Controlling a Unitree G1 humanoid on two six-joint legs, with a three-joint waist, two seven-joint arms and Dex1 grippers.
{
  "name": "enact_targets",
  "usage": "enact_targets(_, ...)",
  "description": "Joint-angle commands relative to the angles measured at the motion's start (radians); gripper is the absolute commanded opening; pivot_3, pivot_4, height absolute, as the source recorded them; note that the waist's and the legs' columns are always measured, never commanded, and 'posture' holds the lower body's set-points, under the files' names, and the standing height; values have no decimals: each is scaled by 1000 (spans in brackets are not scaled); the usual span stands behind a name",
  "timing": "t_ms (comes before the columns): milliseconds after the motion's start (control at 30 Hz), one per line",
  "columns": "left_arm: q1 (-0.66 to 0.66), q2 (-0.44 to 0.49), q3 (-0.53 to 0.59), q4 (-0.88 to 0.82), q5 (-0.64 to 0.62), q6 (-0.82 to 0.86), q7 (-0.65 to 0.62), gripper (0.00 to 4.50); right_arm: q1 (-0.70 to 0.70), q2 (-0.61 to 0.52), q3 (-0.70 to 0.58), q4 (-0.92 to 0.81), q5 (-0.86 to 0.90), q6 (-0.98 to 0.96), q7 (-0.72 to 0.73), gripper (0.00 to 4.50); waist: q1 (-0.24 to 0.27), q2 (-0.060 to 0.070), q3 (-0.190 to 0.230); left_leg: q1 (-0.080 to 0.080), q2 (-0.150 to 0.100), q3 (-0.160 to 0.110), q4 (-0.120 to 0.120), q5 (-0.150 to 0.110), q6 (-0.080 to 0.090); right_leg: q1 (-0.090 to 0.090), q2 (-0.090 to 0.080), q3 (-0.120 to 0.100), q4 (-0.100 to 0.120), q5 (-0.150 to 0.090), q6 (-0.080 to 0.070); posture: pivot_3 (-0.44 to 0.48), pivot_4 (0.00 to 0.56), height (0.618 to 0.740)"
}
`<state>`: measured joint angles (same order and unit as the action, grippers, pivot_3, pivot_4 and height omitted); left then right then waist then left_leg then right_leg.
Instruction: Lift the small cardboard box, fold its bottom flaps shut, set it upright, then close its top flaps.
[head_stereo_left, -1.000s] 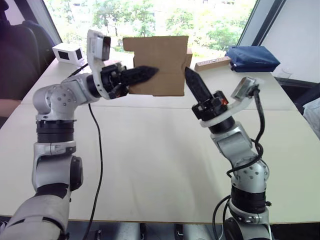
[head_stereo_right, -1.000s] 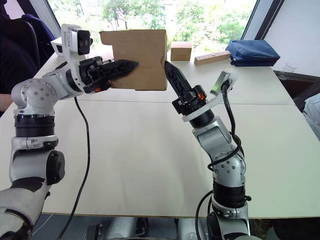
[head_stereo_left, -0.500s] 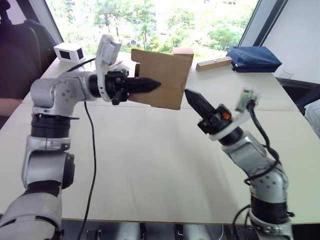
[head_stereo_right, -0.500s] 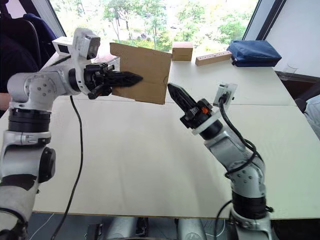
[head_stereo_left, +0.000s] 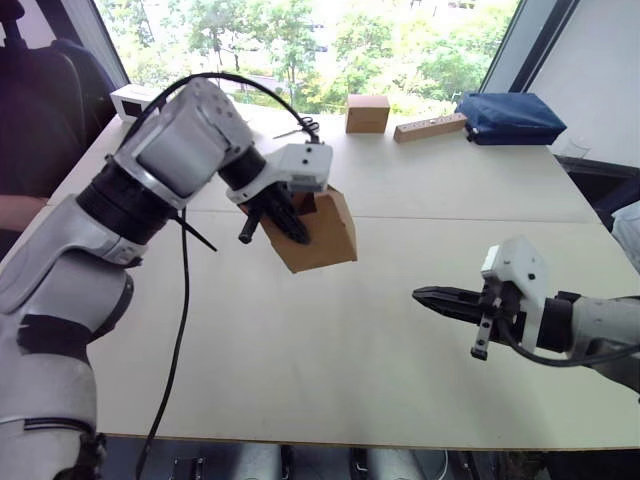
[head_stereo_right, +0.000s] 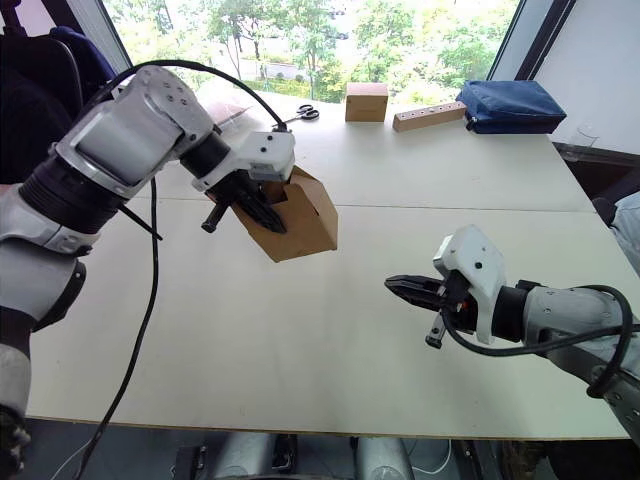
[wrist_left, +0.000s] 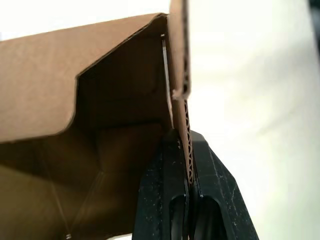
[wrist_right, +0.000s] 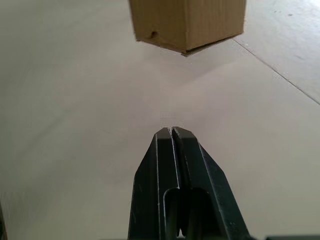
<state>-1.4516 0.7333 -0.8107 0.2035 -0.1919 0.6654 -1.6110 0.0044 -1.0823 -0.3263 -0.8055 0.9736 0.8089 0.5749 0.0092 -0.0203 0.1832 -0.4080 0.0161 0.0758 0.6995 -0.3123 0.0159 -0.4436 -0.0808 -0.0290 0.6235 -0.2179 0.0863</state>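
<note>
Small cardboard box (wrist_right: 187, 22) top beyond frame edge

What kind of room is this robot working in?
Probably an office or meeting room: a long pale table stands by big windows with trees outside, and a dark chair sits at its side. The left pincer holds the small cardboard box above the table.

— What sits near the sealed brown box (head_stereo_left: 367, 113) at the table's (head_stereo_left: 330, 370) far edge?
— A long tan box (head_stereo_left: 429, 127) just beside it, a blue bag (head_stereo_left: 503, 116) beyond that.
— And the other way?
— Scissors (head_stereo_right: 303, 114) near it; a white device (head_stereo_left: 133, 100) well apart.
</note>
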Motion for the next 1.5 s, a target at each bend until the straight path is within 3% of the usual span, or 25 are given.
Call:
enact_targets(33,-39,-11,-52,-67,27,13,-3,0,-24,13,5,-51,-17,-2,-36,10,3,0,0,0,0,0,0,0,0,0,0,0,0,0,0,0,150,740)
enact_targets(200,21,-45,-67,-100,124,-29,0,0,-21,54,73,-81,-86,-4,-93,10,5,0,0,-1,0,0,1,0,0,1,0,0,-2,0,0,0,150,740)
enact_targets(633,68,-137,-87,-189,223,269,29,0,-5,121,136,-91,-182,-7,-134,10,4,0,0,-1,-1,0,1,0,1,1,0,0,-3,1,2,0,150,740)
enact_targets(733,72,-141,-97,-202,223,296,25,664,-10,133,148,-88,-194,-8,-132,0,4,0,0,-1,-1,0,1,0,1,1,0,0,-3,1,3,0,150,740)
enact_targets(933,55,-151,-71,-200,194,360,28,2935,-15,144,149,-72,-216,-12,-114,0,4,0,0,-1,-1,0,1,0,1,1,0,0,-3,1,3,0,150,740)
enact_targets(1033,26,-148,-35,-177,157,398,9,2935,-21,152,146,-61,-219,-17,-97,0,4,0,0,-1,-1,0,1,0,1,1,0,0,-3,2,3,0,150,740)
enact_targets(1267,-51,-202,359,30,-105,680,62,2935,-112,275,61,27,-52,-41,-76,0,1,0,0,-1,-1,0,2,0,1,1,0,-1,-1,1,5,0,150,740)
enact_targets(1367,35,-260,702,-14,-169,789,245,2935,-162,309,41,87,-4,-48,-67,0,-1,0,0,1,0,-1,2,-1,1,1,-1,0,3,0,7,0,150,740)
enact_targets(1500,243,-267,955,-144,-153,656,490,2935,-237,317,52,160,12,-49,-42,0,-10,1,-1,3,1,-1,2,0,0,1,-1,0,8,0,7,0,150,740)
